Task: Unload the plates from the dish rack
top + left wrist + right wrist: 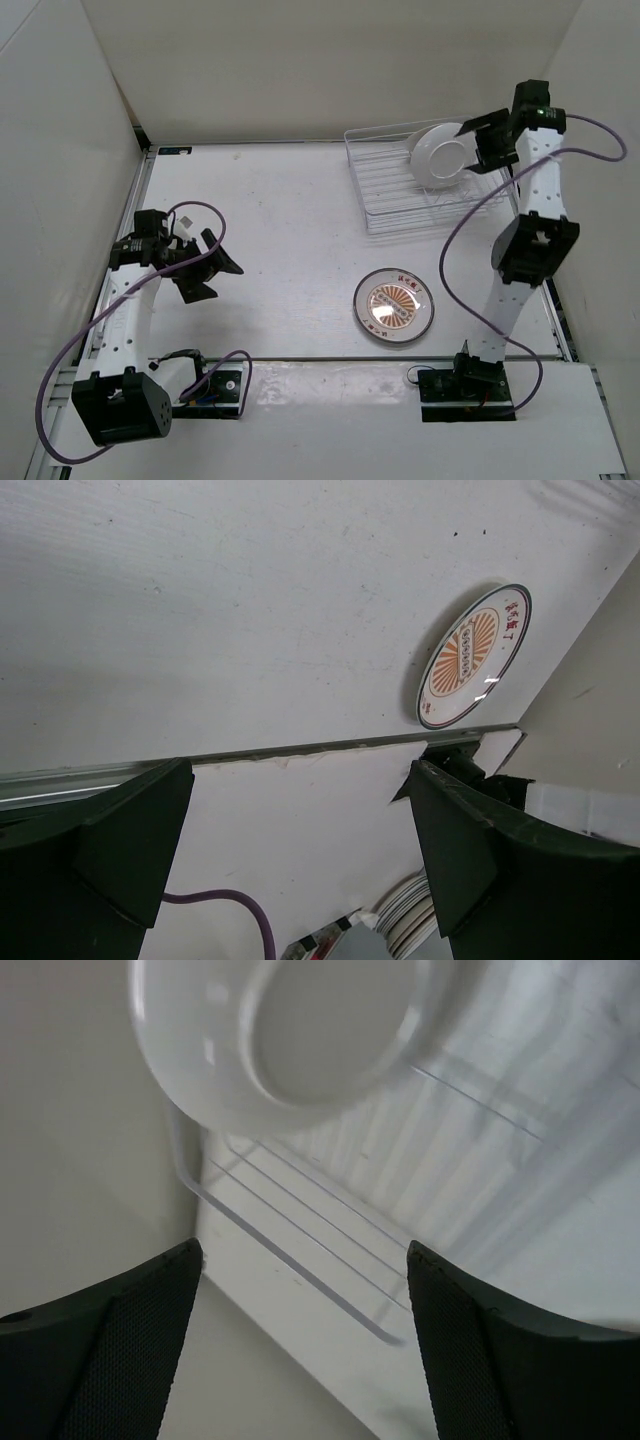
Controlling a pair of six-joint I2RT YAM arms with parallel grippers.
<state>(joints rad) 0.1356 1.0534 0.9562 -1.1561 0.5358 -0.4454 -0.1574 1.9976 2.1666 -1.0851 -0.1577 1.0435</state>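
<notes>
The white plate stands tilted on edge at the far right end of the dish rack, its plain underside turned toward the right gripper. In the right wrist view this plate is blurred. It looks glossy and smooth, with a raised round foot ring and no marks that can be made out. The rack is a rectangular basket of thin pale wire with low raised sides. It sits at the far right of the table.

The right claw is released. Its dark, textured fingers are spread wide just short of the plate, with nothing between them.

The other plate lies flat on the table, near and centre-right, well apart from the rack. It is shiny, with an orange sunburst centre, a pale band and a thin dark rim. The left wrist view shows small red characters on its band, too small to read.

The left gripper hangs over the left side of the table, released and empty. A purple cable loops along the left arm, and another runs along the right arm.
</notes>
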